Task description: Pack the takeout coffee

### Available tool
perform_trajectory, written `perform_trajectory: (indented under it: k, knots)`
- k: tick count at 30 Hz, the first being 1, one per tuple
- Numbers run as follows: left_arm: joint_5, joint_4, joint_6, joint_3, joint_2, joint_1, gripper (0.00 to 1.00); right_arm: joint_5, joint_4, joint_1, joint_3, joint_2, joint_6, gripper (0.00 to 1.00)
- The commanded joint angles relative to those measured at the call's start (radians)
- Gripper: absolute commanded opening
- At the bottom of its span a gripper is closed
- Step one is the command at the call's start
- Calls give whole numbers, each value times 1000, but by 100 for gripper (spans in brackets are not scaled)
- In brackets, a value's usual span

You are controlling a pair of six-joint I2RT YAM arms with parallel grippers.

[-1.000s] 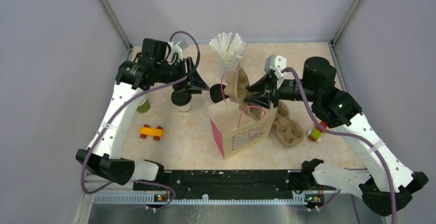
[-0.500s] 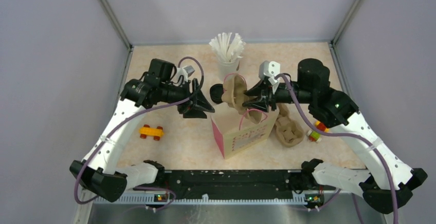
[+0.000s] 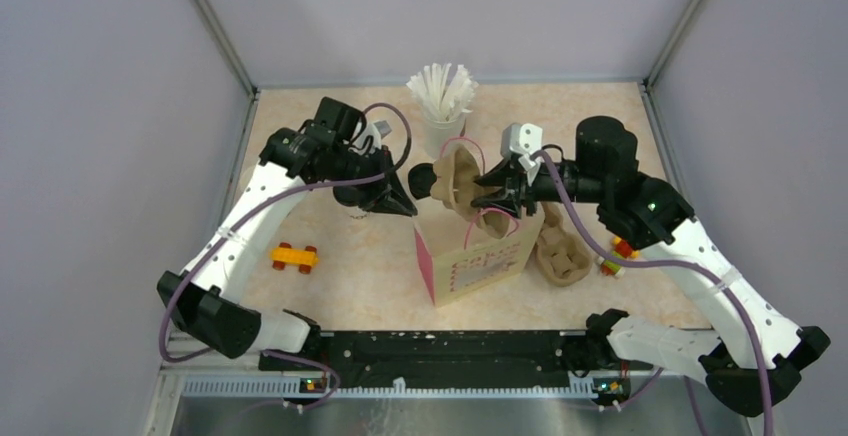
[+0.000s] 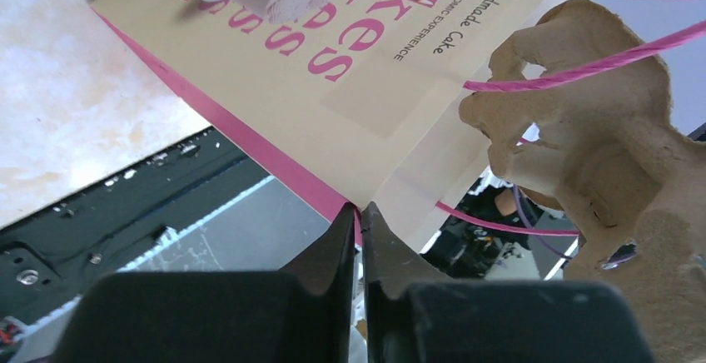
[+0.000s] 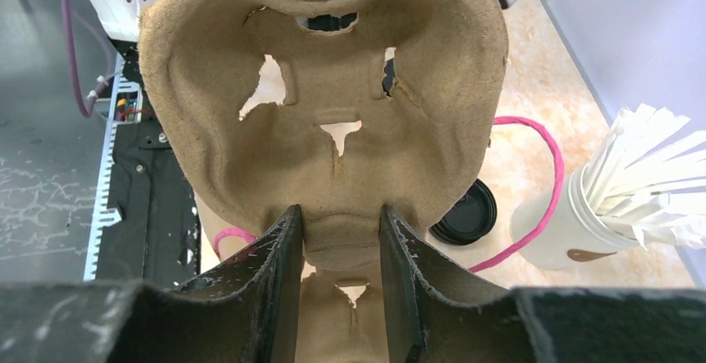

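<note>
A takeout coffee with a black lid (image 3: pixel 421 178) stands behind the pink-and-cream paper bag (image 3: pixel 480 256), and its lid also shows in the right wrist view (image 5: pixel 466 213). A second cup (image 3: pixel 350 204) is mostly hidden under my left arm. My left gripper (image 3: pixel 405 206) is shut on the bag's top left corner, and its tips (image 4: pixel 360 211) pinch the pink edge of the bag (image 4: pixel 333 55). My right gripper (image 3: pixel 480 194) is shut on a brown pulp cup carrier (image 3: pixel 460 176). It holds the carrier upright above the bag's mouth, and the carrier fills the right wrist view (image 5: pixel 333 88).
A white cup of straws (image 3: pixel 441 106) stands at the back and shows in the right wrist view (image 5: pixel 574 221). A second pulp carrier (image 3: pixel 562 254) lies right of the bag. A yellow toy (image 3: pixel 293 256) lies at the left and a small toy (image 3: pixel 618 254) at the right.
My left arm swung right and toward the bag, and its gripper closed on the bag's corner. My right gripper kept the carrier nearly in place over the bag.
</note>
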Motion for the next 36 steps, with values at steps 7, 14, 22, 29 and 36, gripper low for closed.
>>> perform_trajectory:
  k: [7, 14, 22, 29, 36]
  knots:
    - [-24, -121, 214, 212, 113, 3, 0, 112, -235, 131, 129, 82, -176, 21]
    - [-3, -171, 280, 244, 143, 36, 0, 229, -324, 207, 228, 161, -203, 20]
    - [54, -174, 295, 254, 158, 41, 0, 322, -367, 236, 292, 210, -194, 20]
    - [91, -162, 293, 263, 171, 41, 0, 386, -452, 243, 300, 248, -242, 20]
    - [111, -138, 274, 276, 188, 42, 0, 422, -496, 245, 308, 284, -278, 20]
